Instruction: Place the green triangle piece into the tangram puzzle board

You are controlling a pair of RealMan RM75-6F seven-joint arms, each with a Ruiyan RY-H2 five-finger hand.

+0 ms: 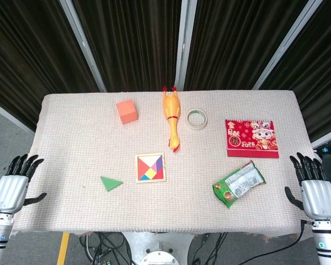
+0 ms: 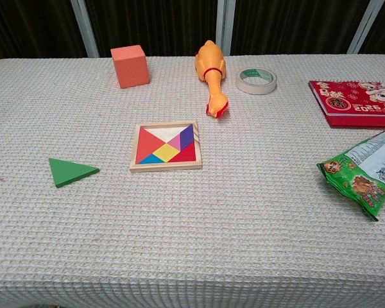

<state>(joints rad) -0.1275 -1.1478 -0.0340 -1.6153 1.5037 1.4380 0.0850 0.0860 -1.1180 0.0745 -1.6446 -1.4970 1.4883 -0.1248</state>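
The green triangle piece (image 1: 110,183) (image 2: 69,171) lies flat on the tablecloth, a short way left of the tangram puzzle board (image 1: 150,168) (image 2: 166,147). The board is a small wooden square holding several coloured pieces, with an empty triangular slot along its far edge. My left hand (image 1: 14,184) hangs off the table's left edge, fingers spread and holding nothing. Off the right edge my right hand (image 1: 313,185) also holds nothing, its fingers spread. Neither hand shows in the chest view.
At the back stand an orange cube (image 1: 126,111) (image 2: 129,65), a rubber chicken (image 1: 172,117) (image 2: 212,75) and a tape roll (image 1: 196,118) (image 2: 256,80). A red calendar box (image 1: 251,138) (image 2: 356,100) and a green snack bag (image 1: 238,183) (image 2: 364,174) lie on the right.
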